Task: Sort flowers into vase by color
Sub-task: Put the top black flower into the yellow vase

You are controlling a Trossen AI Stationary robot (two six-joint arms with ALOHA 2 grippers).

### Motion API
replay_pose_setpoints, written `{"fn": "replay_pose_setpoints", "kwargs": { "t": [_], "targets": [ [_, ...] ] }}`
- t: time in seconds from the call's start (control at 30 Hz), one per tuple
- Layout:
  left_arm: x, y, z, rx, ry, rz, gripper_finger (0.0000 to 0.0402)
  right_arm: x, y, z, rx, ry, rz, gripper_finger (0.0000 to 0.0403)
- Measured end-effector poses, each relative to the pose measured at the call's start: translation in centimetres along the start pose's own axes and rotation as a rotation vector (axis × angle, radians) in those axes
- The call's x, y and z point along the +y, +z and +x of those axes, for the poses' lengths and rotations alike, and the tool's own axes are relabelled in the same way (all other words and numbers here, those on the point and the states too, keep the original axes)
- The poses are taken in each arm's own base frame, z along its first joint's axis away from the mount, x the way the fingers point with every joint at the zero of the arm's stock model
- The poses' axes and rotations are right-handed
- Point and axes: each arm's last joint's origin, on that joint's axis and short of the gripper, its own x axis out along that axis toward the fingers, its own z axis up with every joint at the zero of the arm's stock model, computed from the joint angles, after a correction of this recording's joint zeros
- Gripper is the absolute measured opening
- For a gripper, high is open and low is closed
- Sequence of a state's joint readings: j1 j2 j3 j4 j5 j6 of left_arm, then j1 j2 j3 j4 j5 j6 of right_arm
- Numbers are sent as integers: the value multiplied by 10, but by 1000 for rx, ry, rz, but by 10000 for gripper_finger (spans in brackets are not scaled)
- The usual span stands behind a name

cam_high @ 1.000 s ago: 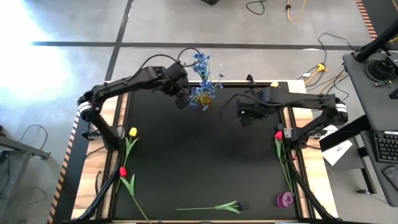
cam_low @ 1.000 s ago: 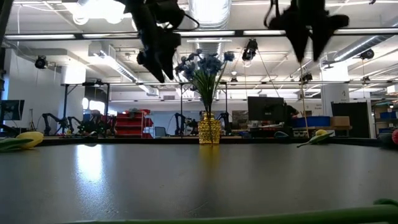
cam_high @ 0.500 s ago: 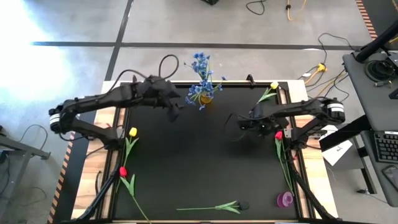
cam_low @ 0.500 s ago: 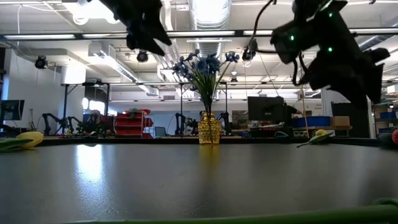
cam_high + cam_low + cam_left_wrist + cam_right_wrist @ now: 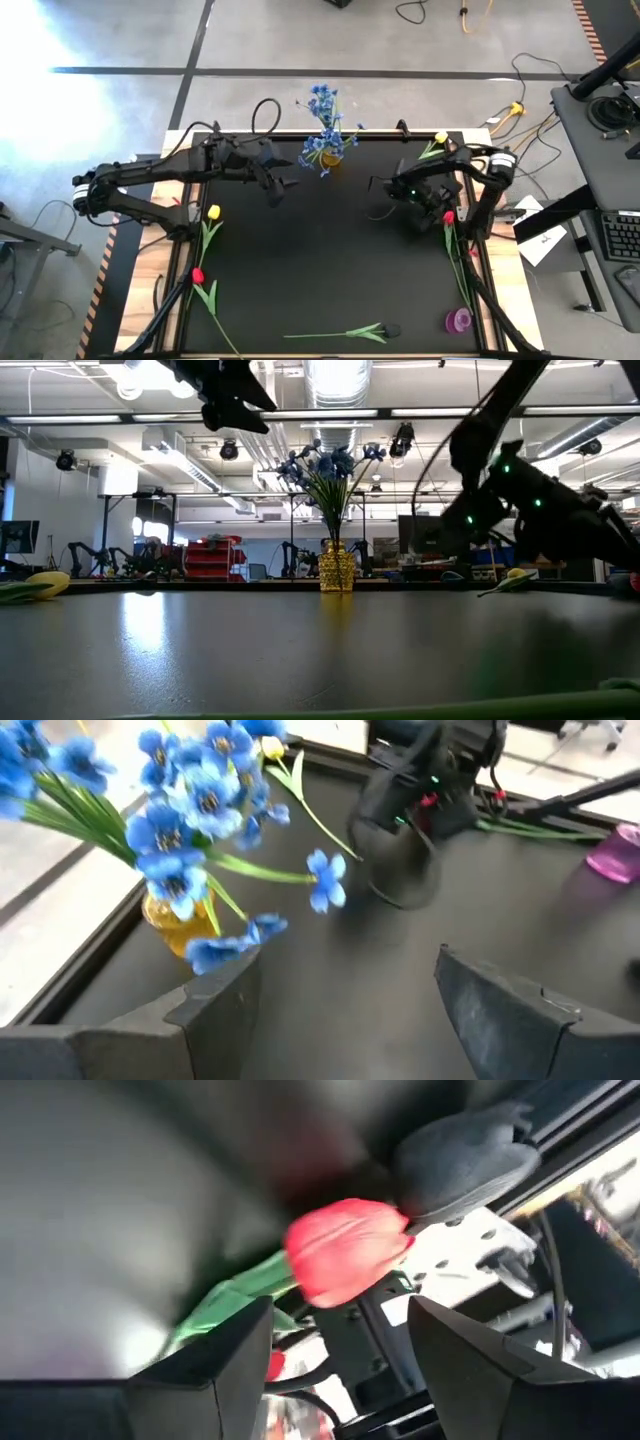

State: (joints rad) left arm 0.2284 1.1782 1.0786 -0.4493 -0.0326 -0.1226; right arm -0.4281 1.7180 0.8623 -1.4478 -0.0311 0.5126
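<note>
A yellow glass vase stands at the table's far edge with bushy blue sprigs in it; the low view shows the vase upright. My left gripper hovers open just left and nearer than the vase, with the blue blossoms ahead of its fingers. My right gripper is open and low near the right edge, beside a red tulip that lies on the table. In the right wrist view the red head sits just beyond the open fingers.
A yellow tulip and a red tulip lie along the left edge. Another yellow tulip is at the far right corner. A near-black tulip lies at the near edge, with a small purple vase to its right.
My left gripper has drawn back from the vase toward the table's left and near side, staying high. My right gripper has swung toward the right edge and come down, turning toward the red tulip there. The blue sprigs stay in the vase.
</note>
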Motion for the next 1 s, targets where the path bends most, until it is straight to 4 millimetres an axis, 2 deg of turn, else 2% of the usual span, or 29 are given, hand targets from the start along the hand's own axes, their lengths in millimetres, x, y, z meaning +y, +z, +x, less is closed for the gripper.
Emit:
{"fn": "replay_pose_setpoints", "kwargs": {
  "t": [0.13, 0.27, 0.37, 0.5, 0.6, 0.7, 0.8, 0.93, 1.0],
  "targets": [
    [-1, -5, -8, 47, 0, -13, 280, -6, 12, 14, 14, 40, -60, 224],
    [-1, -9, -18, 71, 9, -24, 280, -3, 16, 17, -5, 122, -136, 224],
    [0, -9, -26, 65, 11, -32, 280, 2, 14, 12, -11, 220, -157, 224],
    [0, -8, -34, 38, 8, -34, 280, 8, 2, -6, -107, 252, -177, 224],
    [0, -7, -37, 27, 7, -34, 280, 2, -8, -9, -136, 276, -117, 224],
    [0, -6, -37, 19, 6, -34, 280, -10, -9, -1, -114, 272, -27, 224],
    [0, -6, -36, 19, 6, -37, 280, -18, -7, 5, -106, 198, 62, 224],
    [0, -7, -35, 27, 7, -37, 280, -19, -9, -1, -132, 237, 76, 224],
    [0, -7, -35, 30, 7, -37, 280, -22, -12, -4, -165, 212, 135, 224]
  ]
}}
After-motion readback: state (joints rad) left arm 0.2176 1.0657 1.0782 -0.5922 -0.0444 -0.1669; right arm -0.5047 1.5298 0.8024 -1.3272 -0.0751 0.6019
